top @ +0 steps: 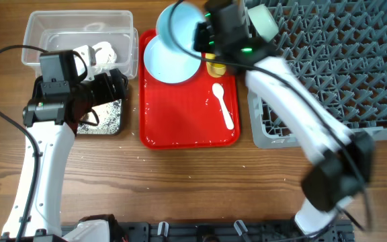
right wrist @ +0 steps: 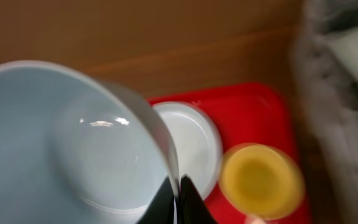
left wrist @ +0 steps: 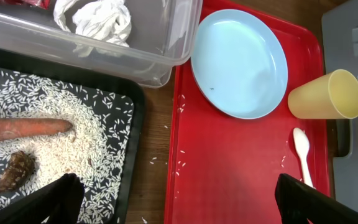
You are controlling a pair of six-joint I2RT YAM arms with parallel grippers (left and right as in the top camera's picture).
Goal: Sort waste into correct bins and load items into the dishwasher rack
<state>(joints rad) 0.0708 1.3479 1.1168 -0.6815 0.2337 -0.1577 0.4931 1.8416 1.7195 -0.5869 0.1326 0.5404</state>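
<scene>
The left gripper (left wrist: 182, 202) hangs with its fingers (left wrist: 58, 200) spread wide and nothing between them, above the far end of the shallow black bin (left wrist: 134, 124), which a strip of table parts from the red tray (left wrist: 229, 180). In the bin lie loose white rice grains (left wrist: 73, 106), an orange carrot piece (left wrist: 23, 127) and, just beside it, a small brown food scrap (left wrist: 16, 171). A few stray grains dot the tray and the wooden table (top: 180, 181). On the tray, a white plastic spoon (left wrist: 302, 152) lies near the right edge, a small yellow cup (left wrist: 325, 94) sits just beyond it, and a round light-blue plate (left wrist: 241, 62) rests in the far left corner. Behind the black bin, the clear plastic tub (left wrist: 166, 56) holds a crumpled white tissue (left wrist: 95, 18); a sliver of red snack wrapper (left wrist: 27, 2) shows beside it. Over the tray's far edge the right gripper (right wrist: 180, 200) pinches the rim of a light-blue bowl (right wrist: 67, 137), lifted and tilted. To the right, the grey dishwasher rack (top: 341, 67) carries a pale whitish-green bowl (top: 264, 23) in its far left corner
</scene>
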